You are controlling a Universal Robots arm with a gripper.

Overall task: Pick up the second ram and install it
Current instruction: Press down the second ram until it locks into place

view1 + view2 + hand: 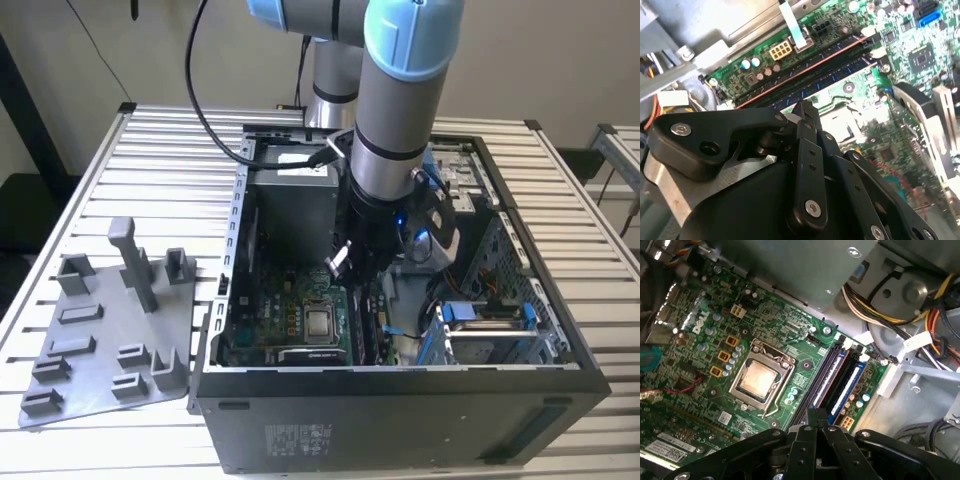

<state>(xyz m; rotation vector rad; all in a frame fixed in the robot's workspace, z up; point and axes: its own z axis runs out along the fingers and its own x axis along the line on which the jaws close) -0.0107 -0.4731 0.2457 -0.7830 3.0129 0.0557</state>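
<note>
While the arm reaches down into the open computer case (pixel 400 425), the gripper (pixel 816 414) hangs just over the bank of memory slots (pixel 832 371). In the exterior view the slots lie at 3 o'clock of the CPU socket (pixel 318 322).

- Jaws: together in both wrist views, tips meeting, nothing visible between them.
- Second ram (pixel 847 387): I take it to be the bluish stick with a pale strip standing in a slot near the motherboard (pixel 700 365) edge. Another pale strip shows 1 slot over, and I cannot tell the 2 apart for sure.
- Grey parts tray (pixel 110 340), at 9 o'clock of the case: no stick visible on it.

Judgement: pickup looks done and the stick is in its slot. Whether it is fully seated, or the latches closed, I cannot tell.
</note>
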